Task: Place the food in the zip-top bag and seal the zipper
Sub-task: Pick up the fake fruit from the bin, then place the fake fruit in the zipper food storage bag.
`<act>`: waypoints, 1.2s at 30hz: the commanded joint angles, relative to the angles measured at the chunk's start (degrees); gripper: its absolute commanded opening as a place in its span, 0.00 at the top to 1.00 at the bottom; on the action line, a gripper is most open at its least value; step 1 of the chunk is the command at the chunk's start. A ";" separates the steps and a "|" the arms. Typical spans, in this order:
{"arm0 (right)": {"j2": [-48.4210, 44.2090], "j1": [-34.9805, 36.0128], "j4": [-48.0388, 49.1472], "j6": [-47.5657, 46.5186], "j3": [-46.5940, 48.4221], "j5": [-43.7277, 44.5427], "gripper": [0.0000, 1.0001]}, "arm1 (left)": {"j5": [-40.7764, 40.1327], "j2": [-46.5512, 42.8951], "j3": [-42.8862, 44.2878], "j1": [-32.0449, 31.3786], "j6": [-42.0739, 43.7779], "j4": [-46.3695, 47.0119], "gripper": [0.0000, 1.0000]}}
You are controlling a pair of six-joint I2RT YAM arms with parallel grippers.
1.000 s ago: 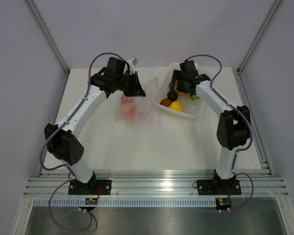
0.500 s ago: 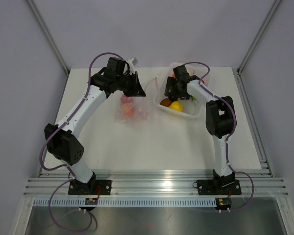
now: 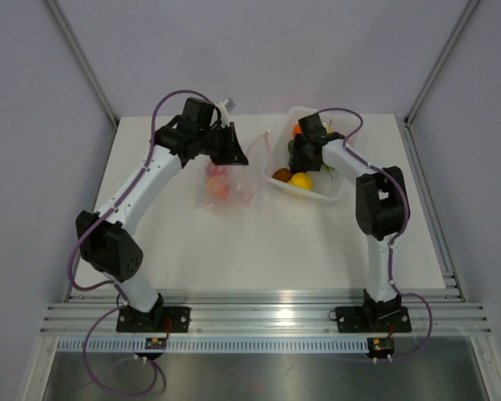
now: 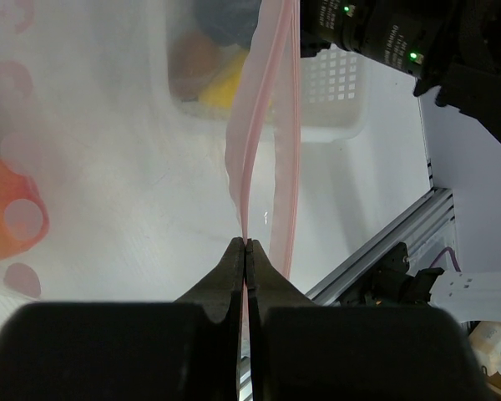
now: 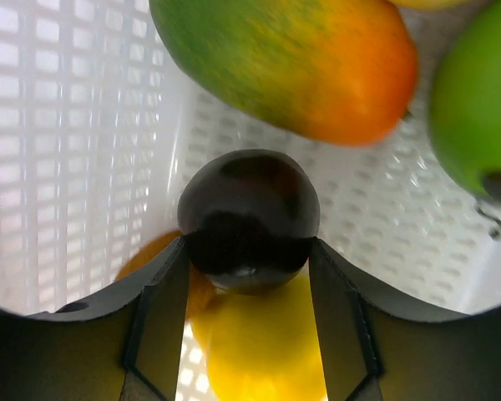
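My left gripper point(image 4: 247, 244) is shut on one pink zipper strip point(image 4: 271, 109) of the clear zip-top bag point(image 3: 221, 185) and holds the mouth edge up. It shows in the top view point(image 3: 234, 150) at the bag's far edge. Red and orange fruit point(image 3: 218, 182) lie inside the bag. My right gripper point(image 5: 249, 251) is inside the white tray point(image 5: 67, 125), shut on a dark brown fruit point(image 5: 249, 219). A yellow fruit point(image 5: 259, 351) lies under it. An orange-green fruit point(image 5: 292, 63) and a green fruit point(image 5: 476, 100) lie beyond.
The white perforated tray point(image 3: 332, 194) stands right of the bag at the table's back, with brown and yellow fruit point(image 3: 294, 178) at its near side. Grey walls close the back and sides. A metal rail point(image 3: 259, 301) runs along the near edge.
My right gripper has dropped into the tray and closed around the dark brown fruit, and the right elbow has swung. The left arm and the bag have not moved.
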 commanded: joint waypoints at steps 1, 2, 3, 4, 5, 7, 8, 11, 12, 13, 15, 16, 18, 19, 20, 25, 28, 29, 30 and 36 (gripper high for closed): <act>-12.53 -0.48 2.64 0.15 -3.78 2.81 0.49 | -0.17 -2.75 -1.12 0.01 0.72 2.35 1.00; -14.22 -0.39 2.99 0.24 -6.32 3.07 0.49 | -0.52 -2.84 -1.12 -0.08 0.81 2.62 1.00; -17.80 -0.39 3.52 0.32 -7.56 3.07 0.49 | -0.61 -2.84 -1.30 -0.08 0.73 2.71 1.00; -19.49 -0.39 3.87 0.67 -10.01 2.99 0.49 | -0.61 -2.67 -1.21 -0.08 0.72 2.79 1.00; -21.16 -0.39 4.22 0.76 -11.08 2.73 0.49 | -0.52 -2.67 -1.21 -0.08 0.55 2.80 1.00; -25.82 -0.39 4.40 1.29 -13.45 0.89 0.49 | -0.26 -2.49 -1.13 -0.08 0.29 2.97 1.00; -27.40 -0.22 4.58 1.46 -14.16 -0.43 0.49 | -0.08 -2.32 -1.04 -0.08 -0.06 3.32 1.00; -32.42 0.05 4.31 1.73 -16.27 -3.69 0.49 | 0.27 -2.14 -0.86 -0.08 -0.42 3.76 1.00; -34.86 0.22 4.14 1.82 -16.62 -3.87 0.49 | 0.27 -2.14 -0.77 -0.08 -0.42 3.76 1.00; -36.02 0.40 3.96 1.64 -17.15 -4.22 0.49 | 0.01 -2.05 -0.69 -0.17 -0.42 3.76 1.00; -38.74 1.80 3.44 1.55 -17.42 -4.57 0.49 | 0.18 -1.96 -0.51 -0.08 -0.42 3.67 1.00; -39.36 2.85 3.17 1.03 -17.16 -4.05 0.49 | 0.27 -1.88 -0.51 -0.08 -0.42 3.76 1.00; -40.60 6.71 2.12 -0.11 -16.72 -2.38 0.49 | 0.36 -1.61 -0.42 -0.08 -0.51 3.76 1.00; -40.69 8.03 1.68 -0.72 -15.84 -1.33 0.49 | 0.36 -1.61 -0.42 -0.08 -0.59 3.85 1.00; -40.52 9.26 0.98 -1.17 -15.14 -0.71 0.50 | 0.27 -1.52 -0.33 -0.08 -0.51 3.85 1.00; -39.55 14.72 0.44 -2.05 -13.55 -0.44 0.49 | 0.18 -0.74 1.16 -0.08 -0.07 2.71 1.00; -38.58 16.30 0.89 -2.05 -13.11 -1.14 0.49 | -0.08 -0.91 1.60 -0.08 0.11 2.53 1.00; -37.62 16.57 1.06 -2.14 -12.85 -1.23 0.49 | 0.00 -0.91 1.60 -0.08 0.02 2.44 1.00; -37.09 16.92 1.24 -2.05 -12.50 -1.67 0.49 | -0.08 -0.91 1.60 -0.08 0.02 2.44 1.00; -32.08 18.85 2.03 -2.40 -8.46 -2.46 0.49 | 0.27 -1.26 1.51 -0.08 -0.33 2.44 1.00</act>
